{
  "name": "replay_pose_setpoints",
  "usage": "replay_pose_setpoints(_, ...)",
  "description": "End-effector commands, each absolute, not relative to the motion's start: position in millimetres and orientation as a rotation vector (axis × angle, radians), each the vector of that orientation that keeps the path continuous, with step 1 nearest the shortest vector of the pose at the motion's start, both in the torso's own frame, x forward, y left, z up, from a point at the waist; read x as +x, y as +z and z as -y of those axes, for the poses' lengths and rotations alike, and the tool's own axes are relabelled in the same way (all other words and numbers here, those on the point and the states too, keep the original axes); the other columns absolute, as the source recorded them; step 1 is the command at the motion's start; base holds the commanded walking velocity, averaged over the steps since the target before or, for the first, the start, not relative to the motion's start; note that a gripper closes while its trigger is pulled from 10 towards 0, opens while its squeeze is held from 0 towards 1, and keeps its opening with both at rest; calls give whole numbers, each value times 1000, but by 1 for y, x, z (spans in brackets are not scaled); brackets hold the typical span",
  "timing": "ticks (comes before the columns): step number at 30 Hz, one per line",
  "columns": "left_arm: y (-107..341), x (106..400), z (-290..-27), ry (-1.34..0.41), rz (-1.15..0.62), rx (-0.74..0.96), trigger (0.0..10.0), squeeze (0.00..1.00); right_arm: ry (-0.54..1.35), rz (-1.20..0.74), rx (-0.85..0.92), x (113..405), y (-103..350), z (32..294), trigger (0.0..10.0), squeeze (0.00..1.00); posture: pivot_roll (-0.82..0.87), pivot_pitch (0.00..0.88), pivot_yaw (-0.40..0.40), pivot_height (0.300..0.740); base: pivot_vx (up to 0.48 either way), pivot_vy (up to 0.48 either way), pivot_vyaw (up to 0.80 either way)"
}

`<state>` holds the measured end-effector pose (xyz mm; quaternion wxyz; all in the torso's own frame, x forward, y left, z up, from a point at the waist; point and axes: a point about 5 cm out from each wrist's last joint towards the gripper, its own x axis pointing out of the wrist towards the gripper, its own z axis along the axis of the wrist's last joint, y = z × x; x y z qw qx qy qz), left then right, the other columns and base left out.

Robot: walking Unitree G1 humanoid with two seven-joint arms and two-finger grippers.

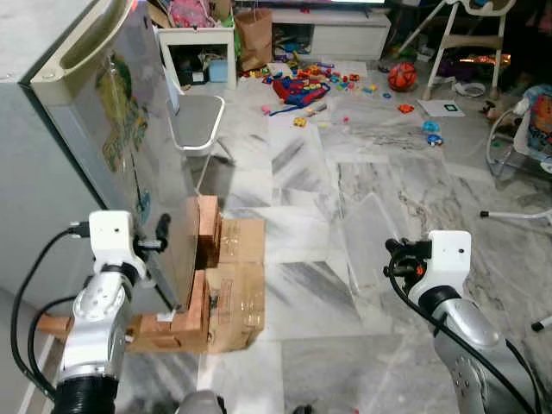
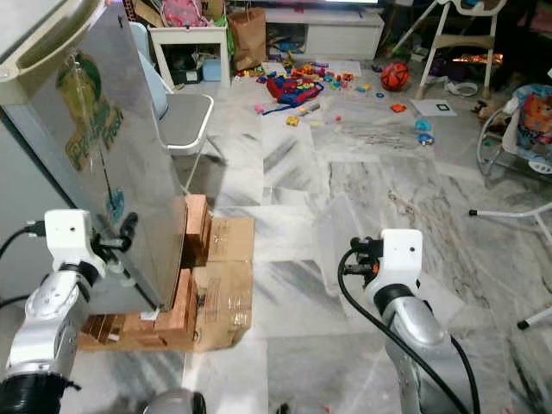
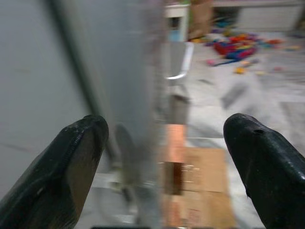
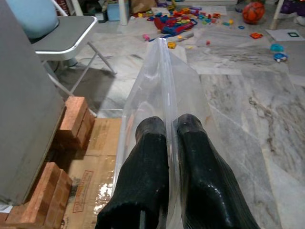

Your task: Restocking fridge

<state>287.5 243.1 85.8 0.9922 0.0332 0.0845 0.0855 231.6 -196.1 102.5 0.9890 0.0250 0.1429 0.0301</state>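
We see bricks [image 1: 207, 226] and a cardboard box [image 1: 240, 293] under the fridge door [image 1: 142, 164]. Our right pincer [image 4: 170, 131] is clamped on a clear plastic bin [image 4: 164, 81] pointing out over the floor. Our left pincer [image 3: 164, 138] is apart around the door's edge.

Fridge door [image 1: 142, 164] is shut on my left, its lower edge over the cardboard boxes [image 1: 235, 289] and bricks [image 1: 205, 226] on the floor. Behind the door is a folding chair [image 1: 197, 121]. Toys [image 1: 309, 84] lie scattered far ahead; a ball [image 1: 402, 77] right of them.
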Motion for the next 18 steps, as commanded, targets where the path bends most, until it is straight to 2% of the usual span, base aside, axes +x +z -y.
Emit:
replay_pose_setpoints(1,90,298,-255,229,-161,61,10000,0,45,-286,50,233,104,198,10000,0,-69,20,-25,740,0,0,0)
replay_pose_setpoints(10,110,337,-242,191,-102,23,10000,0,24,-272,45,234,107,201,10000,0,-87,11,-21,740,0,0,0)
replay_pose_setpoints(14,121,353,-218,79,-62,14,10000,0,16,-264,50,236,108,200,10000,0,-94,3,-11,740,0,0,0)
replay_pose_setpoints(18,122,355,-209,33,-57,0,10000,0,14,-263,51,236,107,200,10000,0,-91,1,-8,740,0,0,0)
